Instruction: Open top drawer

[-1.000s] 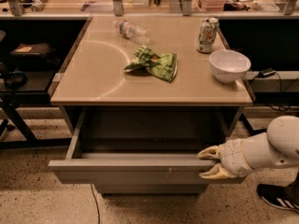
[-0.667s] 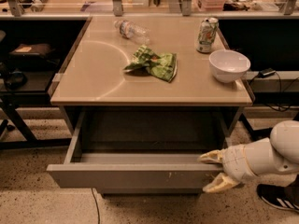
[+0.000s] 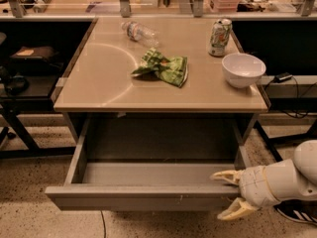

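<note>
The top drawer (image 3: 143, 198) stands pulled far out from under the beige table, its grey inside showing and its flat front facing me low in the view. My gripper (image 3: 227, 195) is at the drawer's right front corner. Its two cream fingers are spread apart, the upper one (image 3: 224, 176) over the front's top edge, the lower one (image 3: 233, 211) below the front. The white arm (image 3: 287, 177) reaches in from the right. The two lower drawers are hidden behind the open front.
On the table top (image 3: 99, 83) lie a plastic bottle (image 3: 138, 32), a green chip bag (image 3: 163, 67), a soda can (image 3: 220, 36) and a white bowl (image 3: 242, 69). Dark shelving (image 3: 25, 58) stands at left. Cables (image 3: 287, 83) hang at right.
The drawer has slid further out toward me. My gripper moved back and down with its front edge, fingers still spread.
</note>
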Tool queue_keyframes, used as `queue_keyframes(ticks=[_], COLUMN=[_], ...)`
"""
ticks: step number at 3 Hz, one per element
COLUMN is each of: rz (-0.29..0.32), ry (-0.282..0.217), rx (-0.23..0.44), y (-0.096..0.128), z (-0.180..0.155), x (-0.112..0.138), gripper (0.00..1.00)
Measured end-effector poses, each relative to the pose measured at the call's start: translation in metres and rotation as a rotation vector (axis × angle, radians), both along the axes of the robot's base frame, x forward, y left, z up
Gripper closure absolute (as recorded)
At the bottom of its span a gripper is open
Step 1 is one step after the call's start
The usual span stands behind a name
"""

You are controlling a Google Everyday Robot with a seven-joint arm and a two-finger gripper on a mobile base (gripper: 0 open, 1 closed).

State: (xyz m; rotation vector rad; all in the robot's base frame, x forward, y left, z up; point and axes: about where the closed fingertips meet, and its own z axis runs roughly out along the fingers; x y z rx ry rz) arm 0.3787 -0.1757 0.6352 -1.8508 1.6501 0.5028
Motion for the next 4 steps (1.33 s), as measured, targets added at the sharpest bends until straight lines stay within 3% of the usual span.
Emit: queue_keyframes(ticks=[2, 3, 4], rz=[-0.007, 0.015, 0.015], ry=[-0.007, -0.001, -0.001], rx=[0.001, 0.013, 0.013], y=[-0.013, -0.006, -0.005], z=[0.006, 0.013, 0.013], x=[-0.032, -0.05, -0.05], gripper=[0.84, 0.83, 0.58])
